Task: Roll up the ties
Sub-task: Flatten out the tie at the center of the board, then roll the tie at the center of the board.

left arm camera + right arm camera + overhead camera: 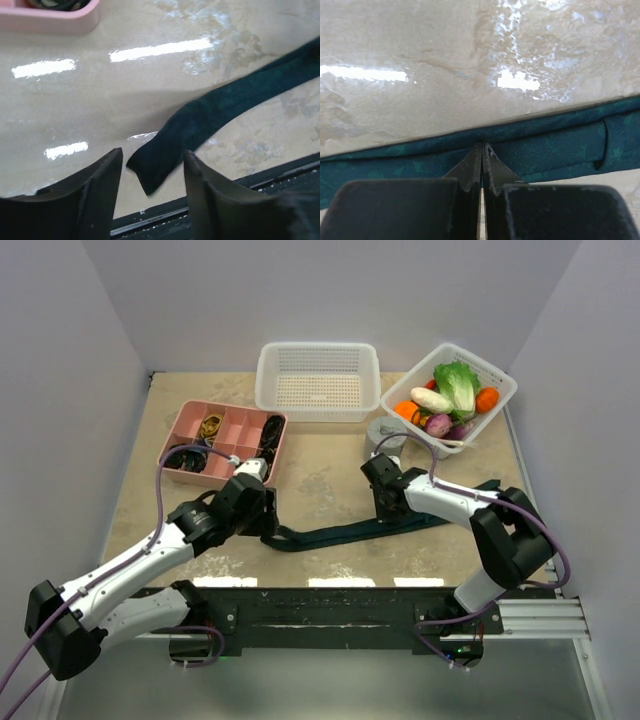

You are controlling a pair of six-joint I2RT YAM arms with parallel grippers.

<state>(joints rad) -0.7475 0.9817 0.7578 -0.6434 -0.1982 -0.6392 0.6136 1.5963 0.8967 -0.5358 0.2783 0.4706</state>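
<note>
Likely lab, white enclosure (60, 390), bolted arms (130, 570)

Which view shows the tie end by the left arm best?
Left wrist: the tie end is up off the table, close up, between the open left jaws. Top external shows most of the tie, small. Right wrist shows only a middle stretch.

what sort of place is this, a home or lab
Likely a lab booth: plain white walls box in a beige marbled tabletop edged by a black metal rail, and a white plastic basket holds vegetables.
</note>
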